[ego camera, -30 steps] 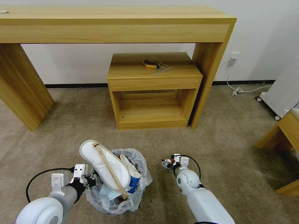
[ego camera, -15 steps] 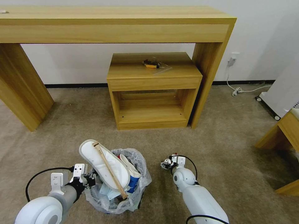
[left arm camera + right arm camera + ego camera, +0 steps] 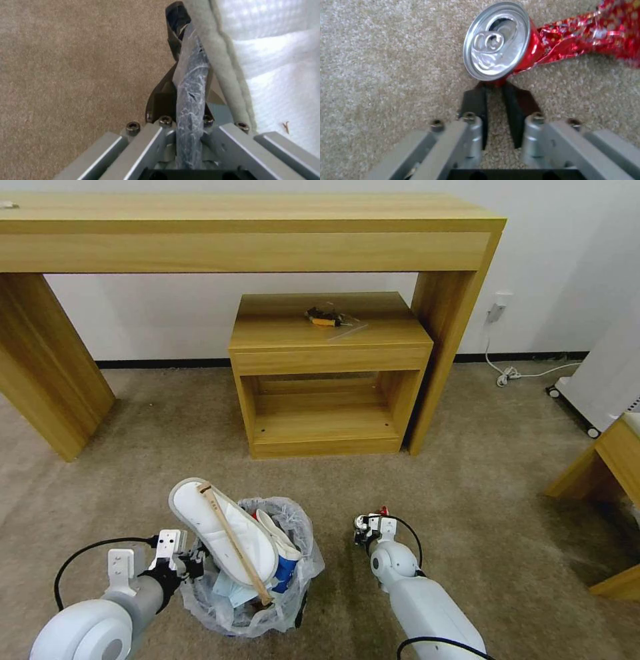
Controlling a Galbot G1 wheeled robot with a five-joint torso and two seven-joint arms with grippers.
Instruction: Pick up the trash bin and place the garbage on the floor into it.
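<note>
Crushed red can (image 3: 501,41) on the floor (image 3: 480,480), light, thin-walled, rim pinched by my right gripper (image 3: 496,86) | left gripper (image 3: 190,75) clamps trash bin (image 3: 250,580) rim, bin stuffed.

No lettering, label, brand or number can be read anywhere. The crushed red can (image 3: 506,47) shows a silver top and crumpled red foil with small pale specks (a pattern, no legible word). The plastic liner of the trash bin (image 3: 250,620) shows no readable print, and the white slipper (image 3: 223,530) is plain.
</note>
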